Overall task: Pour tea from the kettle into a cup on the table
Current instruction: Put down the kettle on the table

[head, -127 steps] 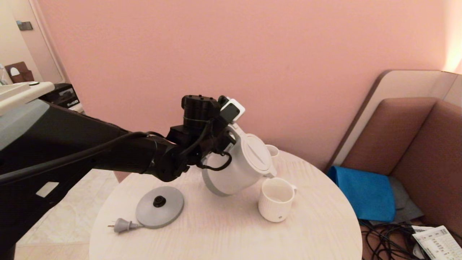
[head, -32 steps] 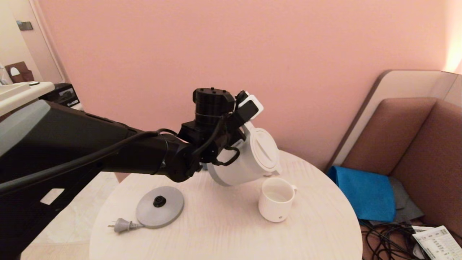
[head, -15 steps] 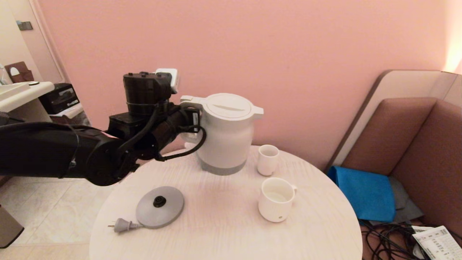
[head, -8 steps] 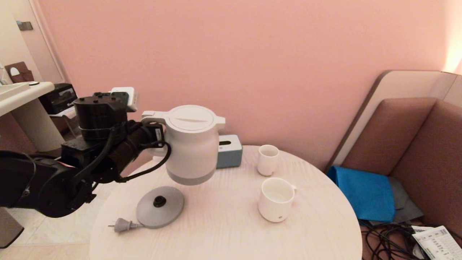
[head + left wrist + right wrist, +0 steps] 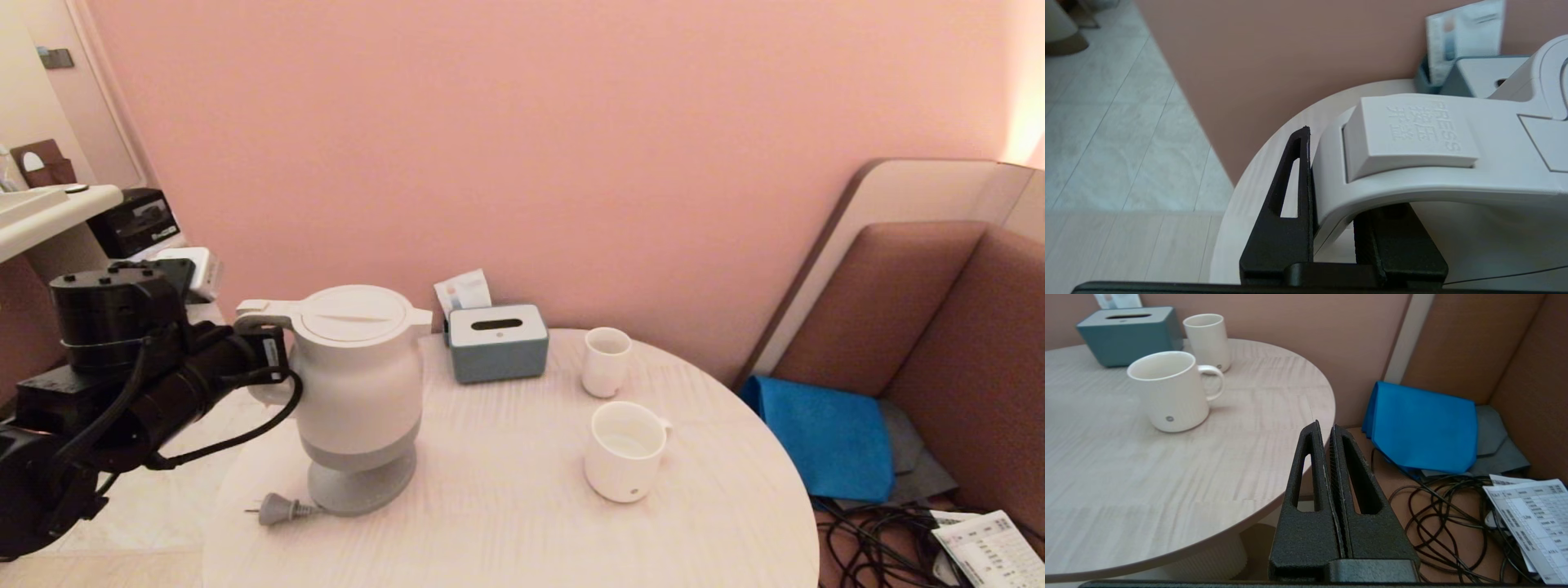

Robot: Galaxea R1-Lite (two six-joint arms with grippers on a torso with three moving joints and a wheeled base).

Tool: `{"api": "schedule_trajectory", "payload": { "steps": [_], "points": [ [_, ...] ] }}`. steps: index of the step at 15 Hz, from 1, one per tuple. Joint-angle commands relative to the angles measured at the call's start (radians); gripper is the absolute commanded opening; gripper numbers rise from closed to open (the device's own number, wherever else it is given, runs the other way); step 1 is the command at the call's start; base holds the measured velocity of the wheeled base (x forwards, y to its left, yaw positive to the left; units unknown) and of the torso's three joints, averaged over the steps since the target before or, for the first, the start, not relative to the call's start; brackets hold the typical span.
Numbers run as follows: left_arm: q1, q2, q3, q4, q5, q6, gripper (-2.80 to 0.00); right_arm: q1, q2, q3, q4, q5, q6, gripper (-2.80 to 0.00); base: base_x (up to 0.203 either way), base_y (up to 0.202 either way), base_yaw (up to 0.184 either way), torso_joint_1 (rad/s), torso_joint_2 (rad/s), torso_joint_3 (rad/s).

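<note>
Over the near-left part of the round surface (image 5: 506, 514), the left claw (image 5: 1331, 196) grips the loop handle of the white electric kettle (image 5: 355, 376), one finger on each side of the handle just under the "PRESS" tab. Kettle stands upright, its grey bottom band just above the grey round power base (image 5: 359, 486); not yet set down. Loose plug (image 5: 277, 510) lies just beside the base.

Change since a second ago: the kettle was held high over the middle of the surface, near the small handleless cup (image 5: 606, 359); it has now travelled left to above the base. Two seconds back it was tipped, spout over the mug. So the pour is finished and this is the put-away step.

White mug (image 5: 624, 449) sits right of centre, well apart from the kettle, handle to the right. A shallow pool of pale tea (image 5: 627, 445) shows at its bottom; low fill, by my judgement.

Grey-and-white tissue box (image 5: 498, 341) at the back edge, between kettle and small cup.

Right claw (image 5: 1328, 473) parked off the surface's right edge, fingers pressed together, holding nothing.

Next, likely: lower the kettle onto the base, release the handle and back the left arm away without nudging the kettle.
</note>
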Motion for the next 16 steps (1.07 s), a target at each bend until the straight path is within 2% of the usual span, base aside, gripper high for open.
{"api": "schedule_trajectory", "payload": {
  "steps": [1, 3, 7, 13, 16],
  "points": [
    [0.021, -0.012, 0.055, -0.003, 0.0, -0.006, -2.8, 0.0, 0.001, 0.0, 0.0, 0.0, 0.001, -2.8, 0.0, 0.0, 0.0, 0.0, 0.0, 0.0],
    [0.029, 0.0, 0.106, -0.044, 0.0, -0.04, -2.8, 0.001, 0.001, 0.0, 0.0, 0.0, 0.001, -2.8, 0.0, 0.0, 0.0, 0.0, 0.0, 0.0],
    [0.055, 0.081, 0.185, -0.209, 0.0, -0.043, -2.8, 0.0, 0.001, 0.0, 0.0, 0.0, 0.001, -2.8, 0.0, 0.0, 0.0, 0.0, 0.0, 0.0],
    [0.061, 0.121, 0.242, -0.27, -0.002, -0.062, -2.8, 0.0, 0.001, 0.0, 0.0, 0.0, 0.001, -2.8, 0.0, 0.0, 0.0, 0.0, 0.0, 0.0],
    [0.061, 0.179, 0.259, -0.358, -0.001, -0.066, -2.8, 0.0, 0.001, 0.0, 0.0, 0.0, 0.001, -2.8, 0.0, 0.0, 0.0, 0.0, 0.0, 0.0]
  ]
}}
